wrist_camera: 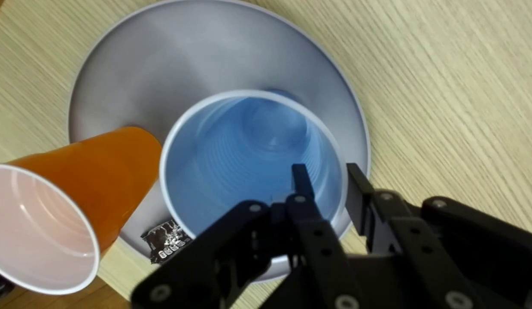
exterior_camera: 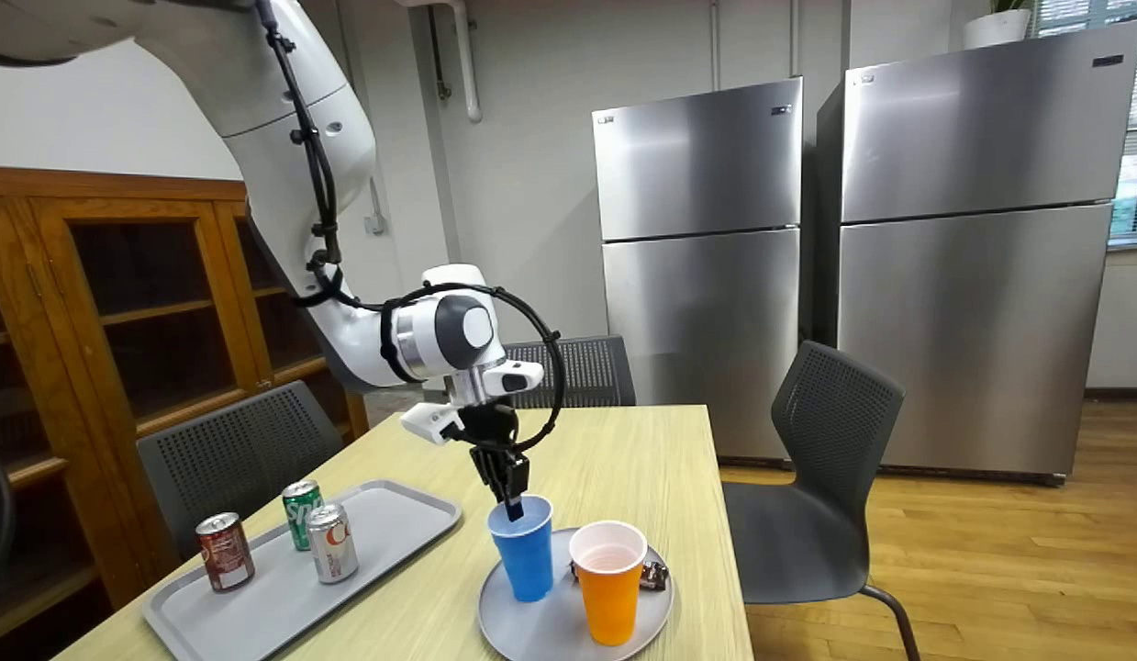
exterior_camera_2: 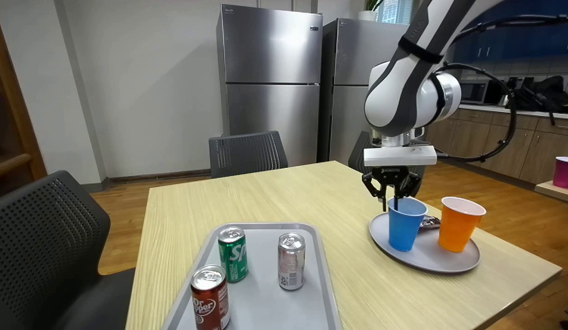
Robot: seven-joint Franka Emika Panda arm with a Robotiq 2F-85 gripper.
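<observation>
- In an exterior view, the end effector [exterior_camera_2: 390, 207] is straddling the left rim of the blue cup [exterior_camera_2: 404, 231], narrowly parted.
- In both exterior views, cans [exterior_camera_2: 233, 256] are standing left.
- The wrist view alone is showing the cup's inside bottom.

The blue cup [exterior_camera_2: 405, 227] has a pale rim and ribbed inner wall. It stands upright on the plate [wrist_camera: 180, 47].
</observation>
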